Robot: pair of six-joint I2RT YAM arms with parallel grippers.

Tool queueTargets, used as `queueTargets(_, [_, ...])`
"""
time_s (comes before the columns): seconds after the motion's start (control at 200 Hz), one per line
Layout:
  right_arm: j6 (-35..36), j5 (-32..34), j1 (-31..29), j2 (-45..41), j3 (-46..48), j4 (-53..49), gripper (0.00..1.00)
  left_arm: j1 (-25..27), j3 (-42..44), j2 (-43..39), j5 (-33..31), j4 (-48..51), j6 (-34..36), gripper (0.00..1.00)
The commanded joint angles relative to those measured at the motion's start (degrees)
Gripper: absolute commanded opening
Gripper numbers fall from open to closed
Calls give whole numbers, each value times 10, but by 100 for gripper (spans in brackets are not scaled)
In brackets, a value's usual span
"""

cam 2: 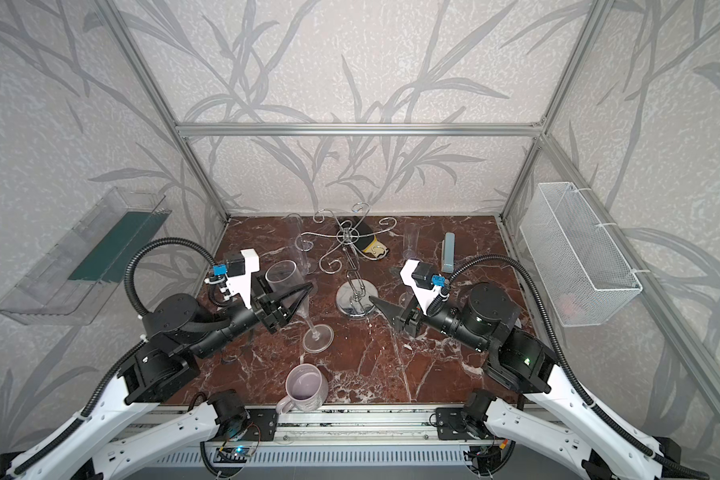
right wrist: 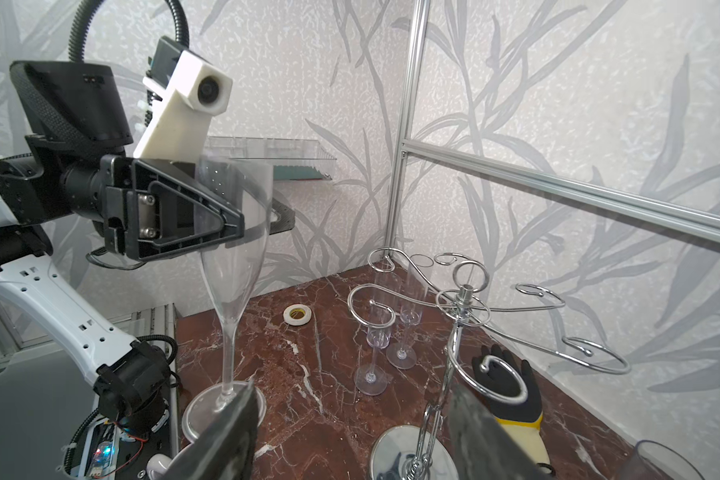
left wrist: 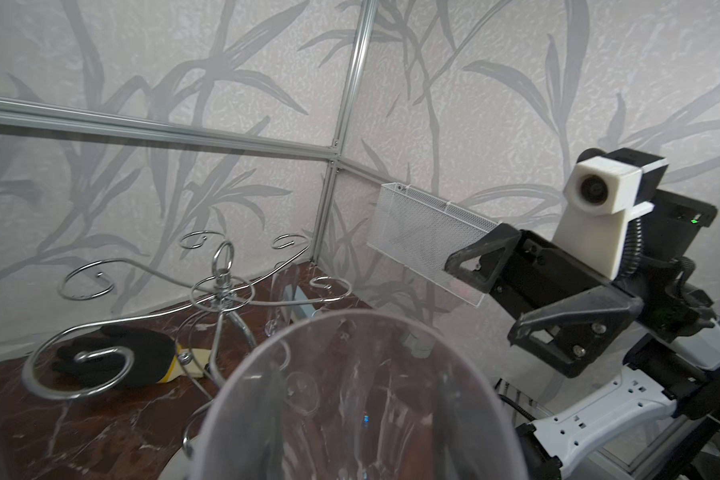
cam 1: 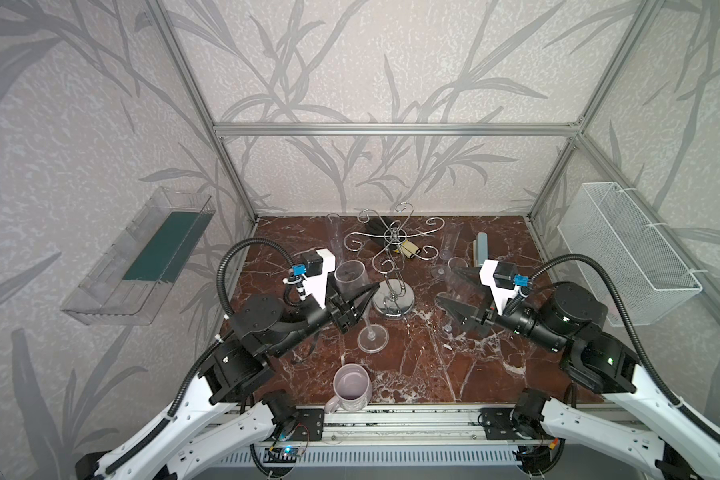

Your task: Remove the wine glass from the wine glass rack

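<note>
In both top views the transparent, long-stemmed wine glass (cam 1: 348,277) is held upright. Its bowl is pinched between the jaws of the left gripper (cam 1: 368,297), and its foot is beneath them, well above the brown marbled surface (cam 1: 412,370). The chrome wire wine glass rack (cam 1: 393,237) stands just beyond those jaws, apart from the glass. In the left wrist view the right gripper (left wrist: 481,297) is recorded with jaws spread, empty. In the right wrist view the glass appears clear and intact. The left arm is judged nearer.

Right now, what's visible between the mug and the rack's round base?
The foot of the wine glass appears between the mug and the wine glass rack; both top views show it.
</note>
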State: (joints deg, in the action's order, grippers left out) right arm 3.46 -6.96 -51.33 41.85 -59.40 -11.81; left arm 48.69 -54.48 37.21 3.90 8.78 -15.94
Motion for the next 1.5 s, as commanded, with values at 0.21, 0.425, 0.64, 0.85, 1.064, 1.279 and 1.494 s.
queueTargets(0.21, [10, 49, -3, -38, 18, 10, 71, 1, 92, -76, -201, 4, 65, 38])
queueTargets(0.425, [11, 73, -3, -59, 29, 3, 71, 1, 178, -75, -272, -82, 90, 37])
queueTargets(0.64, [7, 107, -2, -89, 56, 11, 71, 0, 263, -55, -322, -216, 114, 37])
queueTargets(0.85, [8, 130, -3, -107, 65, 9, 71, -13, 318, -9, -347, -315, 123, 37])
queueTargets(1.064, [3, 146, -2, -126, 74, 5, 71, -52, 361, 60, -326, -437, 121, 36])
queueTargets(1.279, [-2, 158, -3, -140, 80, 1, 71, -92, 375, 148, -288, -517, 124, 36])
queueTargets(1.494, [-6, 165, -3, -149, 85, 1, 71, -128, 380, 224, -269, -597, 109, 36])
